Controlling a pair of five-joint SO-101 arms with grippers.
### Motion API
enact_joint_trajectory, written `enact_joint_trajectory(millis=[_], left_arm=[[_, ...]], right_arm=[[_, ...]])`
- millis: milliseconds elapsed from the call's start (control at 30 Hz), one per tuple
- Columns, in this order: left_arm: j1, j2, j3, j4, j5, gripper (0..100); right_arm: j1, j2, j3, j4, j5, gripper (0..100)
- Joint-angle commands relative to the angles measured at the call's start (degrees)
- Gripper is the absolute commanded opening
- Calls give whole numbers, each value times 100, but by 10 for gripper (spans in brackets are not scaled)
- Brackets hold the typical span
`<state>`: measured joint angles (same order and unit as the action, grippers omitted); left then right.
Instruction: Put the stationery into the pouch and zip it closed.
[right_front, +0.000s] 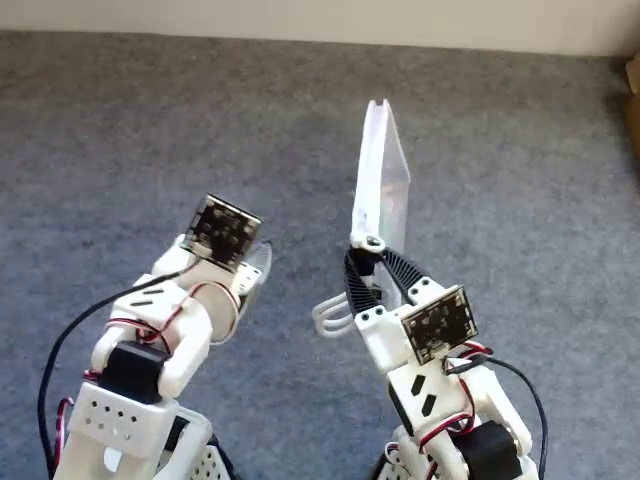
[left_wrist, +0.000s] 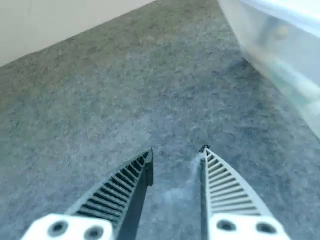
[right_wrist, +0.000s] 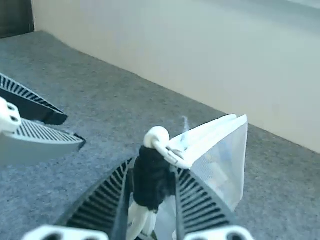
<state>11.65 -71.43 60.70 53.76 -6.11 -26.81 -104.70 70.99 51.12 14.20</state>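
A translucent pouch (right_front: 378, 170) stands on its edge on the grey carpet, held up at its near end. My right gripper (right_front: 367, 250) is shut on that end. In the right wrist view the right gripper (right_wrist: 152, 172) clamps a black tab with a white ring (right_wrist: 157, 136) on top, and the pouch (right_wrist: 220, 150) extends beyond it. My left gripper (left_wrist: 175, 155) hovers open over bare carpet with nothing between its fingers, to the left of the pouch (left_wrist: 280, 50). Blurred shapes show through the pouch wall. In the high view the left gripper (right_front: 250, 268) sits under its camera board.
Grey carpet (right_front: 150, 130) covers the whole work area. A white cord loop (right_front: 335, 315) hangs beside the right arm. A pale wall (right_wrist: 200, 50) runs along the far edge. The left arm's fingers (right_wrist: 30, 125) appear in the right wrist view.
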Motion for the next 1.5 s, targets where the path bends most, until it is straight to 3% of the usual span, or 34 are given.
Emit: enact_joint_trajectory(millis=[0, 233, 500, 667, 867, 967, 1100, 1300, 1467], left_arm=[[-708, -101, -620, 167, 431, 161], [-1499, -101, -1033, 554, 1090, 162], [-1508, -92, -1007, 536, 1301, 165], [-1508, -48, -681, 563, 1310, 249], [-1490, -48, 4, 88, 1459, 251], [-1235, -48, 347, -158, 1855, 252], [-787, -48, 523, -158, 1837, 252], [-699, -48, 646, -149, 993, 253], [-488, -48, 919, -149, 826, 253]], right_arm=[[-233, 198, -295, 163, 176, 5], [-1622, 1323, -268, 207, 193, 5], [-3240, 2264, 40, 180, 193, 5], [-3793, 2308, 295, 180, 202, 5], [-3925, 2299, 400, 189, 211, 5], [-3908, 2299, 400, 207, 211, 5], [-3837, 2299, 365, 268, 211, 5], [-3310, 2290, 145, 813, 211, 5], [-3187, 2290, -303, 1297, 422, 5]])
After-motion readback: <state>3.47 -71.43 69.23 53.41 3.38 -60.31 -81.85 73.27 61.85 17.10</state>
